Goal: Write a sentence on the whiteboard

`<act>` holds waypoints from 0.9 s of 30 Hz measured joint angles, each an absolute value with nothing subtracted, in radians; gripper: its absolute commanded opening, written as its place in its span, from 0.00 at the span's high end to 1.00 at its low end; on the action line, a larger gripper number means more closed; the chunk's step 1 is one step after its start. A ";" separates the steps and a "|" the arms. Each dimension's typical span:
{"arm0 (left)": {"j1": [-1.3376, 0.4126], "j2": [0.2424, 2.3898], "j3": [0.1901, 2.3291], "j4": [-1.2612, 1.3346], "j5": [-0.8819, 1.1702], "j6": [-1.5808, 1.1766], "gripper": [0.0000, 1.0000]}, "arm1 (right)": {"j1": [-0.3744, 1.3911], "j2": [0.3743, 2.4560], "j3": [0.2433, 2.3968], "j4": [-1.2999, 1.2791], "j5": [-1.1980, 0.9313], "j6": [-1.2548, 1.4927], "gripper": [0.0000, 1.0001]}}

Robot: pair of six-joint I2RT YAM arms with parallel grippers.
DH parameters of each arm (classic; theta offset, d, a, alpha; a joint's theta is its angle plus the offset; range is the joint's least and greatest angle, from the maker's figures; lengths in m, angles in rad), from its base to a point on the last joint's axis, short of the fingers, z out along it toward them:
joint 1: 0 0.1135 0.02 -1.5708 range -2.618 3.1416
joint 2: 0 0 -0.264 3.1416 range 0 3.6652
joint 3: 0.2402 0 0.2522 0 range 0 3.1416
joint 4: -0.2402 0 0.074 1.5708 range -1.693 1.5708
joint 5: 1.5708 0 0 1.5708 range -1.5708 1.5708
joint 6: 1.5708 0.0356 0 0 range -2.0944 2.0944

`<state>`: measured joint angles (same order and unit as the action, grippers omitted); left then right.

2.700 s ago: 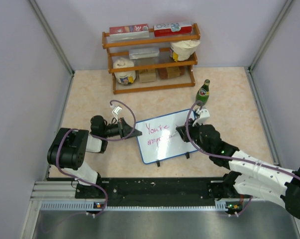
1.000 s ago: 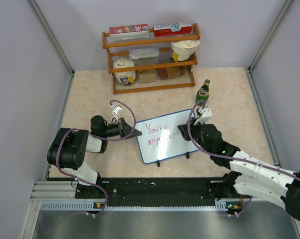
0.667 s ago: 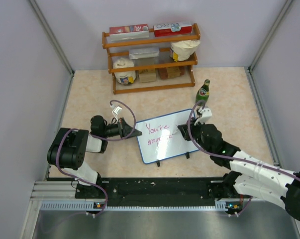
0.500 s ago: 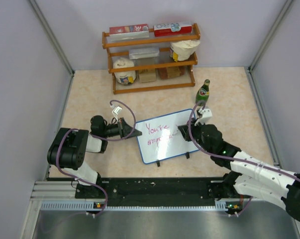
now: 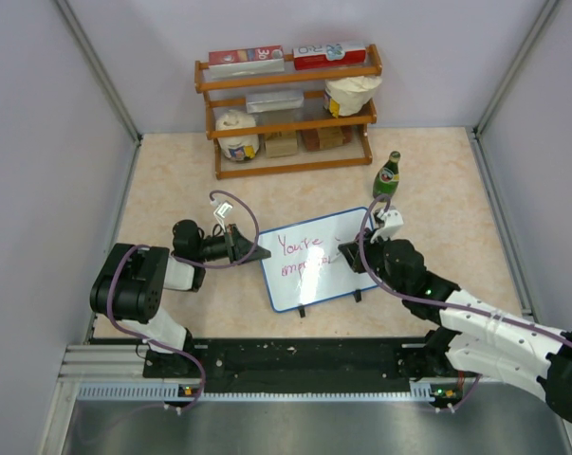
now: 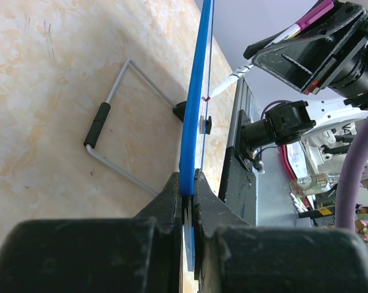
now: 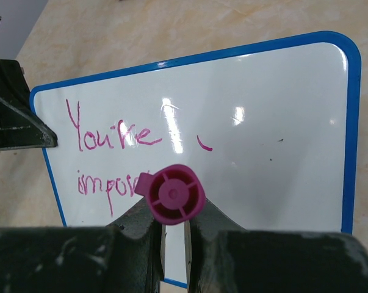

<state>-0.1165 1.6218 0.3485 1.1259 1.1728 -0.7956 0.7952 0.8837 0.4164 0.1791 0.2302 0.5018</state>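
On the marbled beige bench (image 5: pixel 172 180), the whiteboard (image 5: pixel 314 261) is standing propped near the middle. Left hand (image 6: pixel 188 183) is clamping tight on its thin blue frame edge. Right hand (image 7: pixel 173 229) is pinching a magenta-capped marker (image 7: pixel 174 193), tip right at the glossy white face.

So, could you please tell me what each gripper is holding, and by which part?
The left gripper pinches the whiteboard by its blue frame edge; the right gripper grips the marker by its barrel, near the pink end.
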 measured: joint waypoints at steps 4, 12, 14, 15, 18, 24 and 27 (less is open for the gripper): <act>-0.117 1.622 0.348 1.126 1.173 -0.796 1.00 | 0.795 0.884 0.417 0.179 0.235 0.502 1.00; -0.117 1.622 0.348 1.126 1.173 -0.796 1.00 | 0.795 0.889 0.427 0.187 0.260 0.499 1.00; -0.117 1.622 0.348 1.126 1.173 -0.796 1.00 | 0.795 0.892 0.429 0.194 0.268 0.499 1.00; -0.117 1.622 0.348 1.126 1.173 -0.796 1.00 | 0.795 0.894 0.431 0.193 0.270 0.499 1.00; -0.117 1.622 0.348 1.126 1.173 -0.796 1.00 | 0.791 0.902 0.440 0.195 0.275 0.499 1.00; -0.117 1.622 0.348 1.126 1.173 -0.796 1.00 | 0.787 0.903 0.442 0.195 0.277 0.499 1.00; -0.117 1.622 0.348 1.126 1.173 -0.796 1.00 | 0.787 0.901 0.442 0.193 0.276 0.499 1.00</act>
<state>-0.1165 1.6218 0.3485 1.1259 1.1732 -0.7959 0.7868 0.9012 0.4416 0.1932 0.2764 0.4992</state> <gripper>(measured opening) 0.048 0.100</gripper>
